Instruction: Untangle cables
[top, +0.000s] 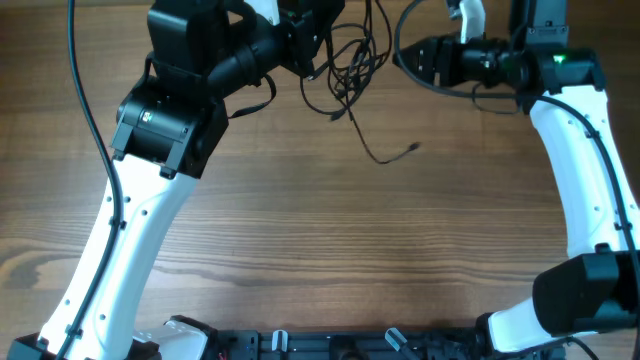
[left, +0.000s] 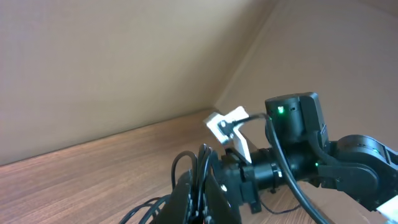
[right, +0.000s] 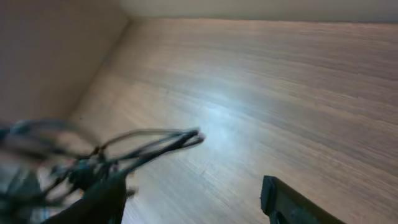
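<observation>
The cables (top: 347, 62) are thin black cords in a loose tangle at the far middle of the table. One strand trails down to a small plug (top: 413, 148). My left gripper (top: 312, 55) is shut on part of the tangle; in the left wrist view several cords (left: 180, 171) run between its jaws (left: 202, 190). My right gripper (top: 412, 55) points left toward the tangle from the right. It is open and empty in the right wrist view (right: 193, 186), where the blurred cables (right: 124, 149) lie at its left finger.
The wooden table (top: 330, 240) has a beige wall along its far edge (left: 124, 56). A thicker black arm cable loops beside the right wrist (top: 398, 40). A black rail with clips runs along the near edge (top: 330, 345).
</observation>
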